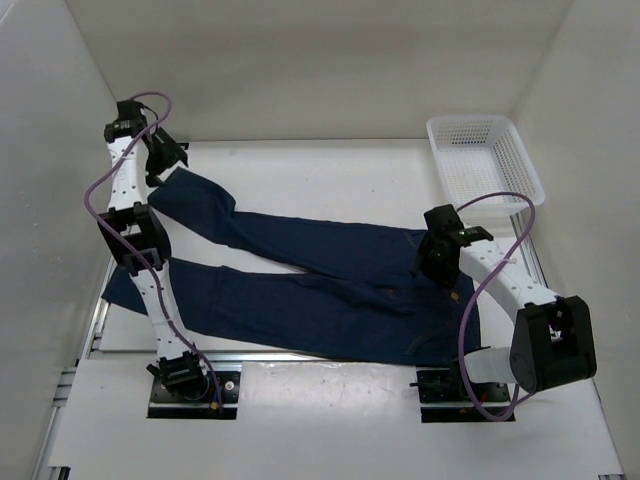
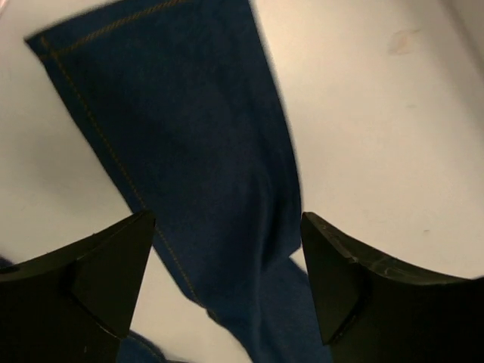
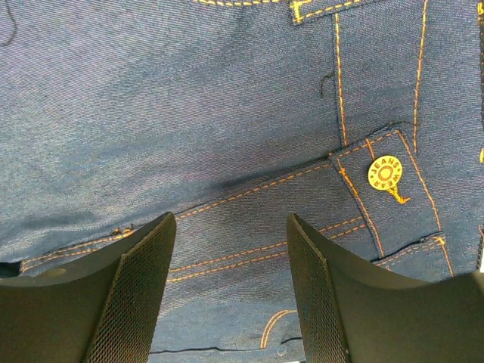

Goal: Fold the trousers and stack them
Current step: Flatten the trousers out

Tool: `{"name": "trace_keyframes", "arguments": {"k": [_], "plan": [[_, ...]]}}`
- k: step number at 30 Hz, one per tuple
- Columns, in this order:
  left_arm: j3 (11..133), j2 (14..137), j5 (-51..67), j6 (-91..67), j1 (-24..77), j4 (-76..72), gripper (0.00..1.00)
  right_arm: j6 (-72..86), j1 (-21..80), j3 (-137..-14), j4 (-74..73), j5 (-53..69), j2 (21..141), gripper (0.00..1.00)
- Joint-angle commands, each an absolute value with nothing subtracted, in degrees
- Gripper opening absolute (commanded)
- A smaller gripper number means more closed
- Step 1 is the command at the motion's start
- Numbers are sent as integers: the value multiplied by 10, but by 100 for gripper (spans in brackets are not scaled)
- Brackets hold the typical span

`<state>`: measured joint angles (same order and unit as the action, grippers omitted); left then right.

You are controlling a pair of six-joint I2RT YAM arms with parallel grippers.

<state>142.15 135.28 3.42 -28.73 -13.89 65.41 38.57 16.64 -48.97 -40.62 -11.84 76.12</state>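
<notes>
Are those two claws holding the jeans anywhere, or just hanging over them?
Nothing is held. The left gripper is open above a leg end of the trousers; the right gripper is open above the waist, near the button.

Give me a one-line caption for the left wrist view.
Left gripper, jaws open, above one hemmed leg of the trousers lying on the white table.

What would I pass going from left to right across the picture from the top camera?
First the left end effector → right end effector → white basket. The trousers stretch across most of the way, so they have no single place.
</notes>
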Motion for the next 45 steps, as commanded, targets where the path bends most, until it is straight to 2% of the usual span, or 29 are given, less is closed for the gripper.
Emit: {"name": "trace_keyframes", "arguments": {"k": [1, 2, 3, 4, 5, 6, 8, 9, 10, 11, 12, 14, 21, 27, 29, 32, 34, 45], "plan": [[1329, 1231, 42, -278, -127, 606, 88, 387, 170, -497, -414, -121, 742, 66], [1287, 1214, 33, -269, -127, 606, 83, 387, 170, -497, -414, -121, 748, 66], [1270, 1202, 24, -259, -127, 606, 53, 387, 170, -497, -414, -121, 757, 66], [1255, 1187, 16, -259, -127, 619, 31, 387, 170, -497, -414, -121, 764, 66], [1232, 1187, 2, -254, -127, 630, 15, 387, 170, -497, -414, -121, 764, 66], [1222, 1187, -3, -249, -127, 644, 10, 387, 170, -497, -409, -121, 764, 66], [1191, 1187, -23, -249, -127, 662, 10, 387, 170, -507, -409, -121, 769, 66], [1148, 1187, -23, -249, -127, 662, 15, 387, 170, -507, -409, -121, 769, 66], [1128, 1187, -23, -249, -127, 651, 24, 387, 170, -507, -409, -116, 769, 66], [1108, 1187, -6, -249, -127, 640, 43, 387, 170, -513, -409, -116, 769, 66], [1076, 1187, 0, -249, -127, 614, 54, 387, 170, -513, -409, -116, 769, 66], [1070, 1217, 7, -249, -127, 608, 64, 387, 170, -513, -409, -111, 763, 66], [1094, 1274, -26, -268, -116, 586, 65, 387, 170, -507, -419, -111, 739, 66], [1129, 1325, -27, -281, -111, 586, 64, 392, 170, -502, -419, -111, 734, 66], [1142, 1339, -27, -287, -111, 586, 60, 392, 170, -502, -425, -111, 734, 66], [1155, 1355, -46, -292, -111, 604, 34, 392, 170, -502, -425, -116, 729, 66], [1160, 1355, -68, -292, -111, 621, 10, 392, 170, -502, -430, -122, 729, 66], [1051, 1198, -140, -297, -116, 628, 10, 441, 145, -454, -444, -134, 671, 66]]}}
